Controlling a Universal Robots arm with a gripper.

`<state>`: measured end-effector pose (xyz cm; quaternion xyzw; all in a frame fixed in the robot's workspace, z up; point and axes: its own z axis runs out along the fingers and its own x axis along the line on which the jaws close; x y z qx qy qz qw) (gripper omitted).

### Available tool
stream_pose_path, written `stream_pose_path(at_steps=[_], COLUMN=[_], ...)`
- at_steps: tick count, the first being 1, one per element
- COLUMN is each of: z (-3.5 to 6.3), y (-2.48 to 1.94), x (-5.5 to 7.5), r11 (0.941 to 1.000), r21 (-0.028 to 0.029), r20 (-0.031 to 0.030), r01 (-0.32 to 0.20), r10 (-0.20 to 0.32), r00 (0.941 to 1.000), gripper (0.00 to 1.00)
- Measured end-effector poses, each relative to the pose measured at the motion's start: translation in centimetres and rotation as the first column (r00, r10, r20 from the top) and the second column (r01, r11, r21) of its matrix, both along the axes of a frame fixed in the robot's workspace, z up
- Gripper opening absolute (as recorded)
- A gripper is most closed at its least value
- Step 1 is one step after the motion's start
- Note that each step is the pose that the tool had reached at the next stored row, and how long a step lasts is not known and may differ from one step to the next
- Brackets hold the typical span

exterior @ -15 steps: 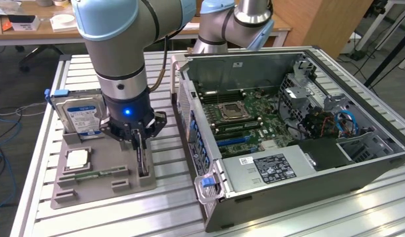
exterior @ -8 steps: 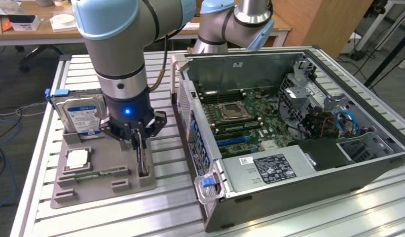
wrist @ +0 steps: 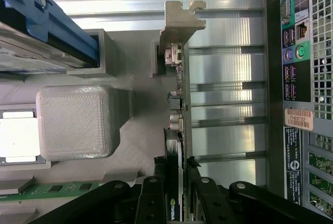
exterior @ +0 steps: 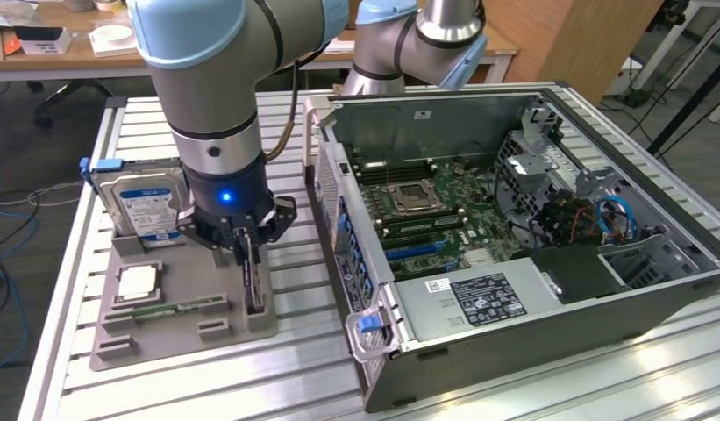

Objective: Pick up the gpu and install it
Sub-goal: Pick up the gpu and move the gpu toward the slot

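Note:
The gpu (exterior: 257, 294) is a thin dark card standing on edge in a slot of the grey holder tray (exterior: 184, 340), left of the open computer case (exterior: 640, 289) in the exterior view. My gripper (exterior: 247, 252) is down over the card's top edge. In the wrist view the gpu (wrist: 177, 130) runs away from me, its silver bracket (wrist: 180, 22) at the far end. The gripper (wrist: 176, 185) has a black finger pressed against each face of the card, shut on it. The card still sits in the holder.
On the same tray stand a silver hard drive (exterior: 143, 206) with a blue-white label, a processor (exterior: 138, 282) and a green memory stick (exterior: 173, 309). The case's rear panel (wrist: 299, 78) is close beside the card. The motherboard (exterior: 436, 210) lies exposed inside the case.

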<state>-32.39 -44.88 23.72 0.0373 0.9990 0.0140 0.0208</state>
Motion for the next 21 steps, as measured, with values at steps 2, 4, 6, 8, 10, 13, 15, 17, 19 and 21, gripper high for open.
stream_pose_path(at_steps=[2, 4, 6, 8, 10, 13, 15, 17, 19, 21], z=[0.0, 0.0, 0.03, 0.13, 0.25, 0.53, 0.74, 0.99, 1.22, 1.44], y=[0.0, 0.0, 0.0, 0.0, 0.0, 0.0, 0.0, 0.0, 0.0, 0.0], x=[0.0, 0.0, 0.0, 0.0, 0.0, 0.0, 0.0, 0.0, 0.0, 0.0], r11=[1.0, 1.0, 1.0, 1.0, 1.0, 1.0, 1.0, 1.0, 1.0, 1.0], r21=[0.0, 0.0, 0.0, -0.0002, -0.0001, 0.0, 0.0001, 0.0, 0.0, 0.0], r20=[0.0, 0.0, 0.0, -0.0002, 0.0, 0.0, 0.0, 0.0001, 0.0, 0.0], r01=[0.0, 0.0, 0.0, 0.0, 0.0, 0.0, 0.0, 0.0, 0.0, 0.0], r10=[0.0, 0.0, 0.0, 0.0, 0.0, 0.0, 0.0, 0.0, 0.0, 0.0], r00=[1.0, 1.0, 1.0, 1.0, 1.0, 1.0, 1.0, 1.0, 1.0, 1.0], gripper=[0.26, 0.26, 0.26, 0.26, 0.26, 0.26, 0.26, 0.26, 0.26, 0.26])
